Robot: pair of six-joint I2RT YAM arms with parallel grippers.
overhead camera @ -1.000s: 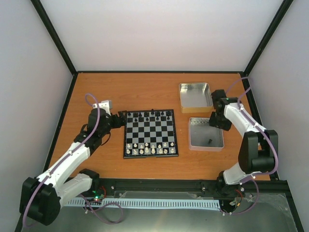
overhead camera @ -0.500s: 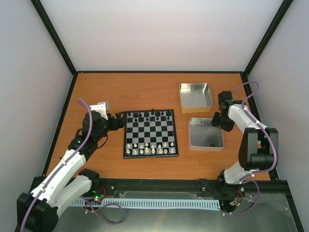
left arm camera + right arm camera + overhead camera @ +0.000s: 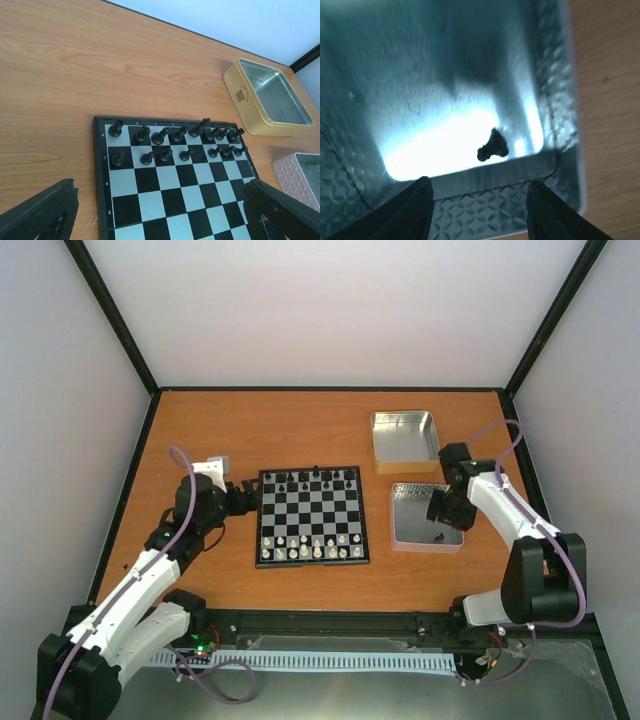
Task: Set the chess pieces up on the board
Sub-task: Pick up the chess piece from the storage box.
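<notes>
The board (image 3: 310, 515) lies mid-table, with black chess pieces (image 3: 177, 134) standing in its two far rows. White pieces (image 3: 305, 545) fill the two near rows. My left gripper (image 3: 243, 498) hovers at the board's left edge. It is open (image 3: 160, 220), with only squares between its fingers (image 3: 42, 212). One black piece (image 3: 493, 146) lies on its side in the pink tin (image 3: 400, 530), near the tin's wall. My right gripper (image 3: 447, 512) hangs over that tin. It is open (image 3: 480, 210) and short of the piece, holding nothing.
A gold tin (image 3: 405, 435) stands open behind the pink one, also seen in the left wrist view (image 3: 267, 97). Black frame rails and white walls bound the wooden table (image 3: 200, 430).
My right gripper has moved from the pink tin's far right rim down over its inside, toward the lying piece. The left arm shifted slightly, its gripper still at the board's left edge.
</notes>
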